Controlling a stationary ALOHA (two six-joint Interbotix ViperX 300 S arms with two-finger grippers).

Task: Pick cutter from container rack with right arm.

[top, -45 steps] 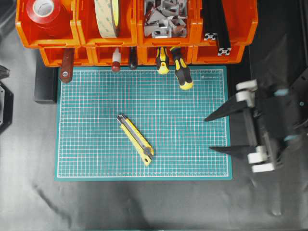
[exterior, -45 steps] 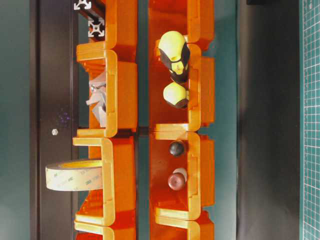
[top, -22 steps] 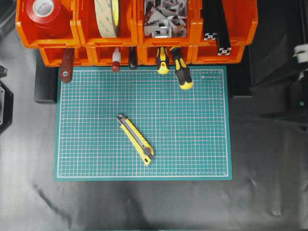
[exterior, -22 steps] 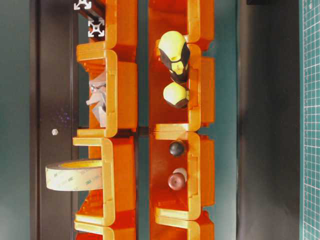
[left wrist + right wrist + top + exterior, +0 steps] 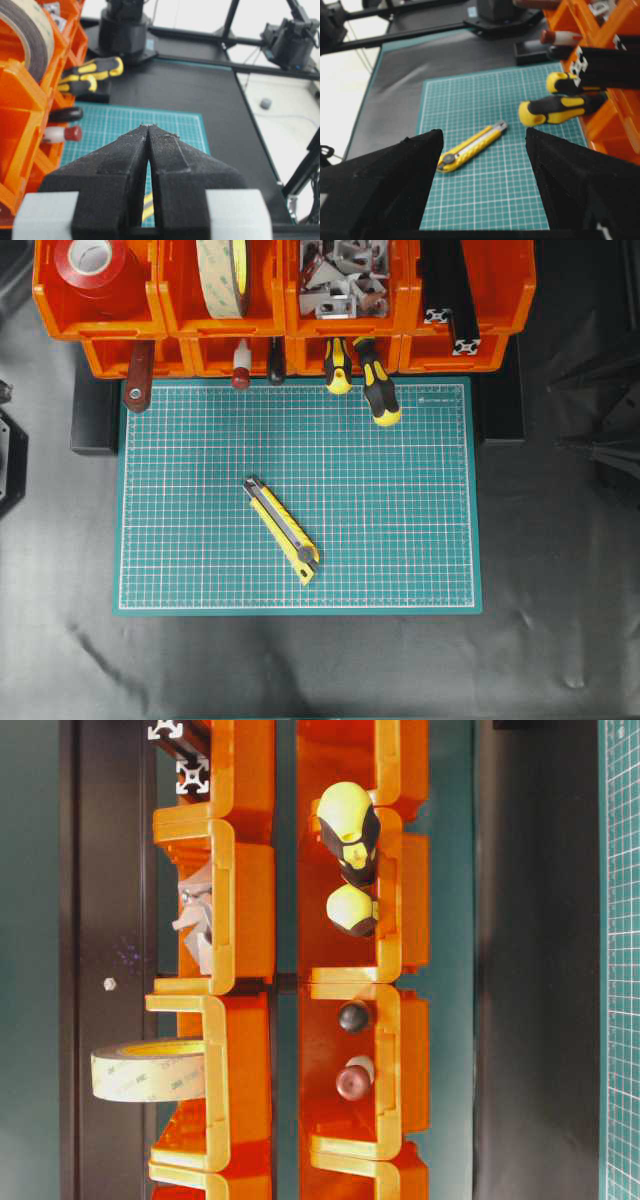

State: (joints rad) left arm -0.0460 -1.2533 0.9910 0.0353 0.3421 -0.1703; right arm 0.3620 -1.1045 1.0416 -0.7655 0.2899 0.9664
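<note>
One cutter (image 5: 282, 530) lies flat and diagonal on the green mat (image 5: 420, 540), well apart from the container rack (image 5: 130, 355) at the far edge, its blade tip pointing toward the rack. It looks light, stiff and slim, with smooth plastic sides that may slip, so a pinch across the yellow body near its middle seems safest. Right gripper (image 5: 482, 145) hangs wide open and empty near the mat's right side; left gripper (image 5: 148, 131) is closed on nothing.
</note>
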